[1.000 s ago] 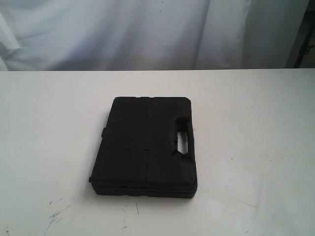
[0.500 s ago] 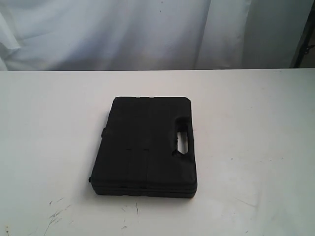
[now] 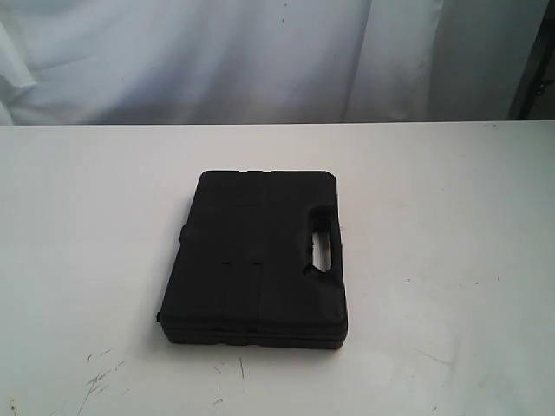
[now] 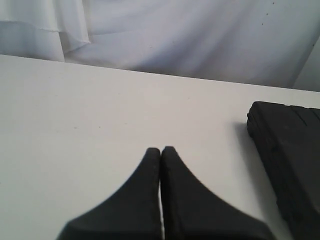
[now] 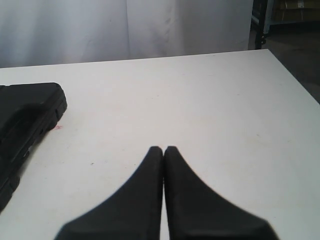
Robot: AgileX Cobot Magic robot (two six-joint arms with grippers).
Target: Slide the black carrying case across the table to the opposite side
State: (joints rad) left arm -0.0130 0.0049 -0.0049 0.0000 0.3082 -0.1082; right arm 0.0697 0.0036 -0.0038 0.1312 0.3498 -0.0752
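Observation:
The black case [image 3: 256, 257] lies flat near the middle of the white table [image 3: 451, 199], its slot handle [image 3: 323, 247] along the right edge. Neither arm shows in the exterior view. In the left wrist view my left gripper [image 4: 161, 149] is shut with nothing in it, hovering over bare table, and a corner of the case [image 4: 292, 160] lies off to one side, apart from the fingers. My right gripper [image 5: 164, 148] is likewise shut and empty over bare table, with the case [image 5: 25, 117] apart from it on the other side.
A white curtain [image 3: 260, 56] hangs behind the table's far edge. Faint dark scuff marks [image 3: 100, 377] lie near the front left. A tiny red spot [image 5: 58, 127] sits beside the case corner. The table's side edge [image 5: 295, 85] borders a dark floor.

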